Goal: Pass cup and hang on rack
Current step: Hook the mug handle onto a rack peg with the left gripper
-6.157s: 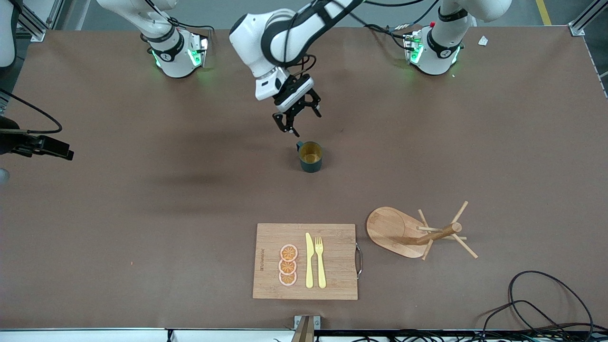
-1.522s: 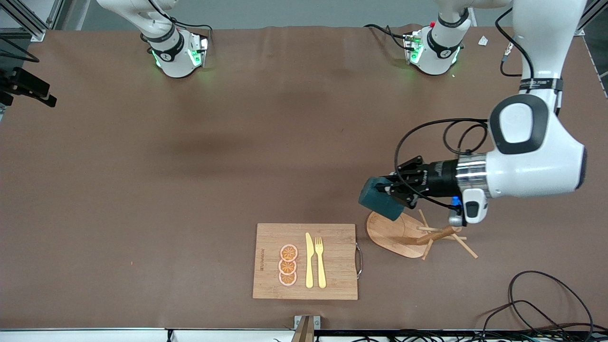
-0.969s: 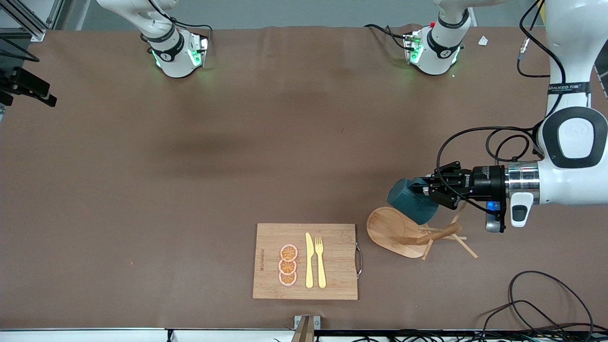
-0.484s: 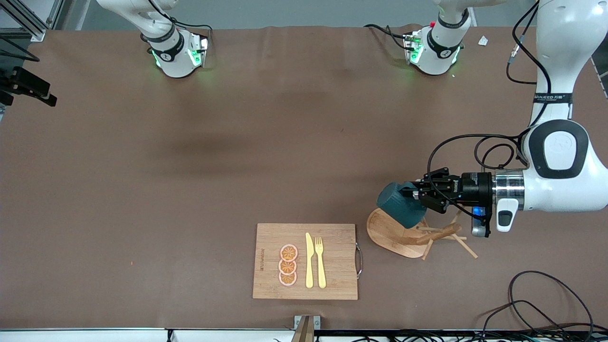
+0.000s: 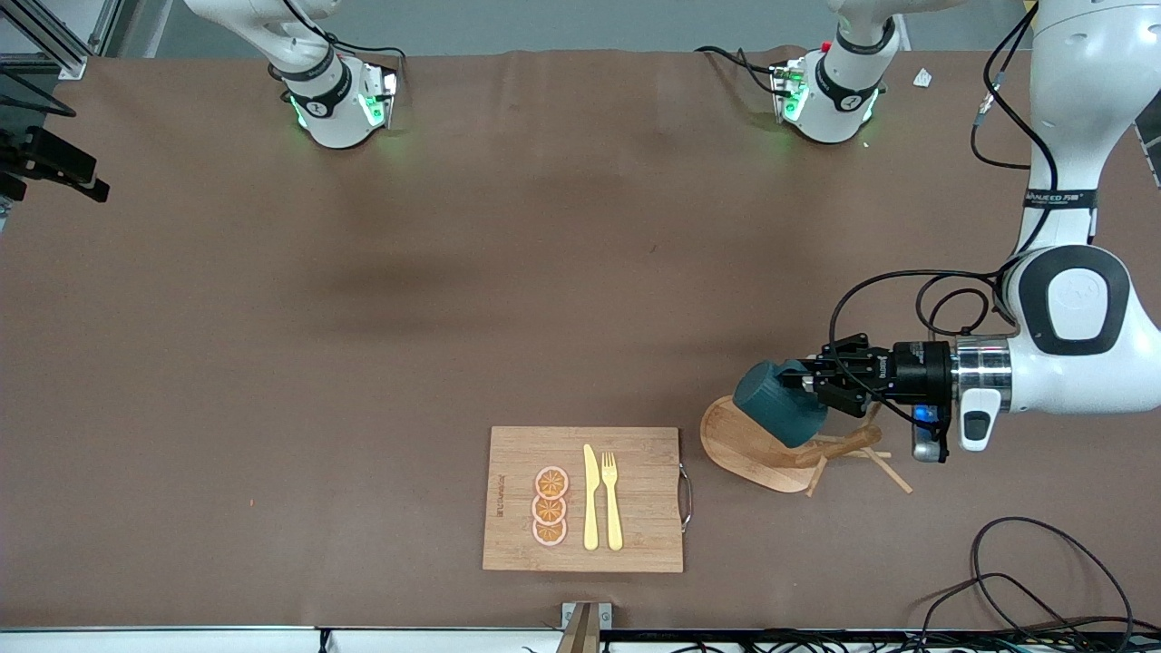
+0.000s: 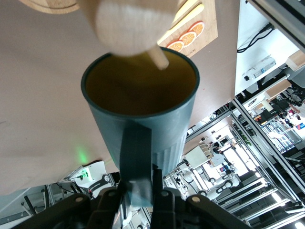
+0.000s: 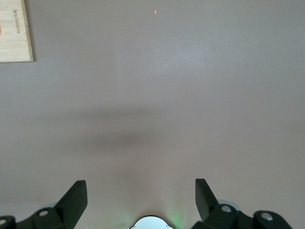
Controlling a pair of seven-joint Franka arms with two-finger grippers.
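My left gripper (image 5: 804, 382) is shut on the loop handle of the dark teal cup (image 5: 775, 413) and holds it tilted over the wooden rack (image 5: 739, 446), close beside the rack's post (image 5: 839, 446). In the left wrist view the fingers (image 6: 159, 191) pinch the handle, the cup (image 6: 143, 129) shows its tan inside, and a thin peg (image 6: 157, 56) of the rack reaches over the cup's rim. My right gripper (image 7: 139, 183) is open and empty, high over bare table, and waits.
A bamboo cutting board (image 5: 517, 535) with orange slices (image 5: 550, 506), a yellow knife (image 5: 590, 497) and a fork (image 5: 612, 499) lies beside the rack, toward the right arm's end. Black cables (image 5: 1025, 562) lie near the front edge at the left arm's end.
The left gripper picked the cup up from the table's middle and carried it to the rack. In the last half second the cup has shifted slightly toward the post and lower.
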